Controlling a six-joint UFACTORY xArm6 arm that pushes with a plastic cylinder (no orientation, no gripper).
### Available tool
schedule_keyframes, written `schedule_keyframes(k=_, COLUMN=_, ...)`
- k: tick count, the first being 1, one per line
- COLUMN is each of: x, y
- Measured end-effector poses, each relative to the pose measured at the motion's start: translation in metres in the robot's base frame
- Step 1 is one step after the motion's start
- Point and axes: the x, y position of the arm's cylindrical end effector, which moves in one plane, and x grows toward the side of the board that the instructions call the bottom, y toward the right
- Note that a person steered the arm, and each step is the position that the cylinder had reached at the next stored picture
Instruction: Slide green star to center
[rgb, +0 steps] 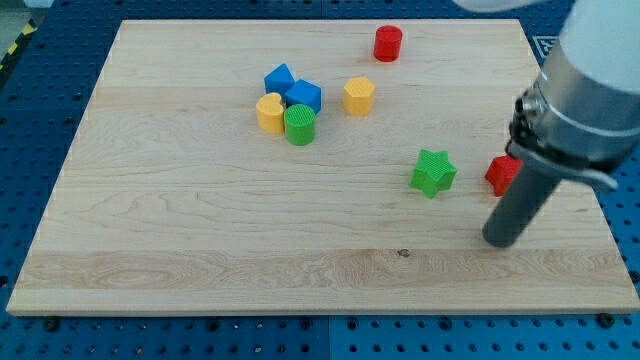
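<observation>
The green star (432, 172) lies on the wooden board (200, 230), right of the middle. My tip (499, 240) rests on the board to the lower right of the star, apart from it. A red block (501, 175), partly hidden by the rod, sits just right of the star.
A cluster sits at the upper middle: two blue blocks (279, 78) (303, 96), a yellow block (269, 113) and a green cylinder (299, 124). A yellow hexagonal block (359, 96) lies to their right. A red cylinder (388, 43) stands near the top edge.
</observation>
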Motion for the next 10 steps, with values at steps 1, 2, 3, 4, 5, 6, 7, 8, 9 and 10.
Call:
schedule_keyframes(k=1, x=-0.030, y=-0.003)
schedule_keyframes(k=2, x=-0.030, y=-0.008)
schedule_keyframes(k=3, x=-0.030, y=-0.008)
schedule_keyframes(k=4, x=-0.053, y=-0.009)
schedule_keyframes(k=5, x=-0.075, y=-0.013)
schedule_keyframes(k=6, x=-0.082, y=-0.017)
schedule_keyframes(k=7, x=-0.077, y=-0.017)
schedule_keyframes(k=8, x=-0.026, y=-0.017)
schedule_keyframes(k=9, x=-0.024, y=-0.017)
schedule_keyframes(k=10, x=-0.033, y=-0.024)
